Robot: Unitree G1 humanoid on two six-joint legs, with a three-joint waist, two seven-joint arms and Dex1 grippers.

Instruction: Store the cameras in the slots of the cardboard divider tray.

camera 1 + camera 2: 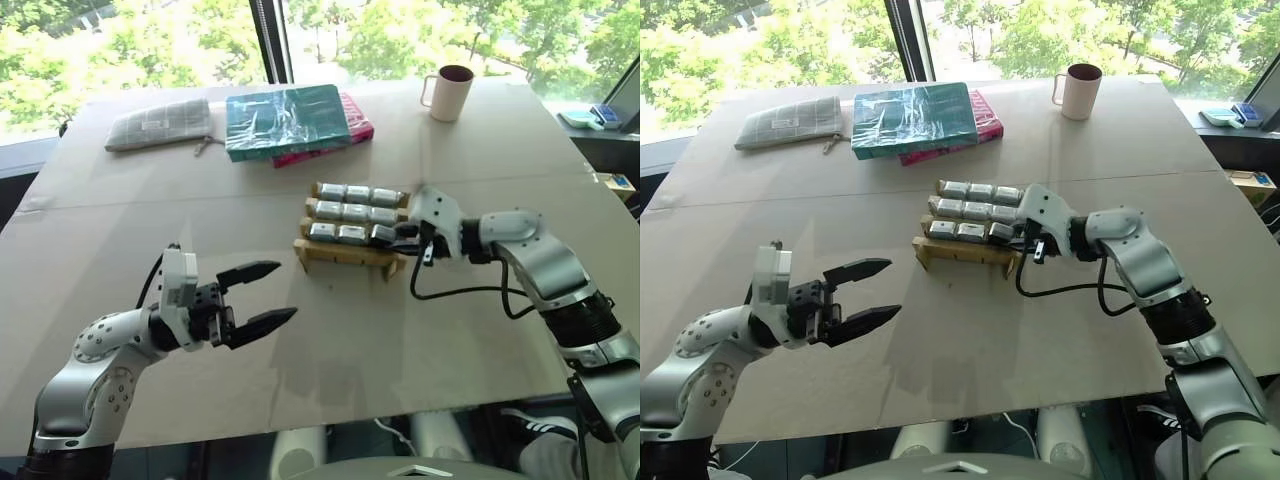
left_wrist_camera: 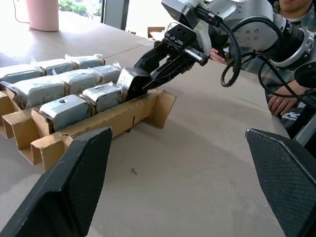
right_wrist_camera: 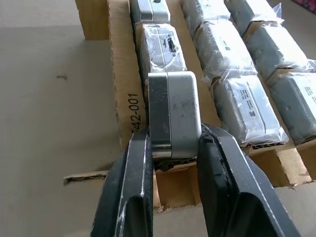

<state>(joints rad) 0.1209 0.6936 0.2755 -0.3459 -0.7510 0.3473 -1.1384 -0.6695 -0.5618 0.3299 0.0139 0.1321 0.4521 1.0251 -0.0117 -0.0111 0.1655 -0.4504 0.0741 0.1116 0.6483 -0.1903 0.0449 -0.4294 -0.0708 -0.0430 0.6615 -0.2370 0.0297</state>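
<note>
- Your table [image 1: 120, 300]: a wide tan surface, with the cardboard divider tray [image 1: 345, 258] sitting near its middle.
- Far side, seen from your head views: a teal wrapped box [image 1: 285, 120] lying on a pink one, a grey checked pouch [image 1: 160, 124] to its left, and a pink mug [image 1: 447, 92] to its right.
- The tray's rows are packed with plastic-wrapped cameras [image 1: 358, 212]. The right wrist view gives you their printed labels, which the head views don't.
- Your right gripper [image 3: 173, 143] is opening to let go of one bare silver camera [image 3: 174, 114] at the right end of the tray's nearest row, over the end slot. The left wrist view shows that camera tilted, low against the tray's front wall.
- Your left gripper [image 1: 262, 295] hangs well left of the tray, fingers spread wide, nothing between them.
- A person's hand [image 2: 282, 101] rests beyond the right arm; you get that from the left wrist view.
</note>
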